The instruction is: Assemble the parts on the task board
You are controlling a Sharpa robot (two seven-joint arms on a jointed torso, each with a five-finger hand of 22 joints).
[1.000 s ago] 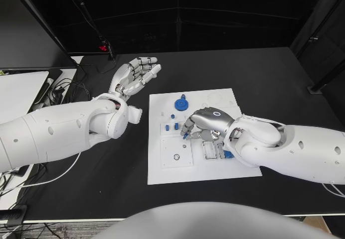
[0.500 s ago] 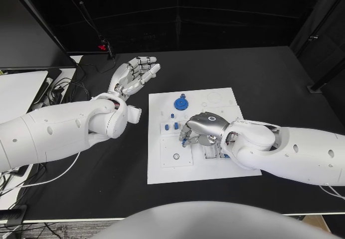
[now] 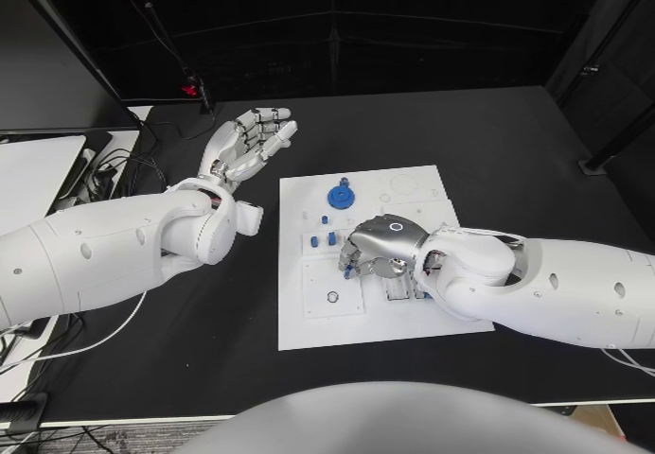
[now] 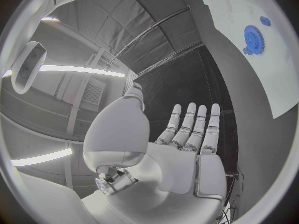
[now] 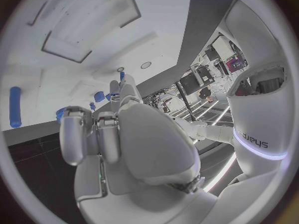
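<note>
Head view has the silver right hand (image 3: 380,243) curled knuckles-up right over the small blue parts (image 3: 322,240) mid white rectangular task board (image 3: 317,326), can't tell if it's pinching one, while the left hand (image 3: 246,142), fingers spread and empty, sits well off over the black tabletop (image 3: 164,340).

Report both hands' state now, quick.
Left hand: open, fingers spread, holding nothing.
Right hand: curled over the task board; whether it holds a part cannot be told.

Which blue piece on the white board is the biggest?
The round blue gear near the far edge of the white task board. It is a wide toothed disc; the other blue parts are small pegs.
</note>
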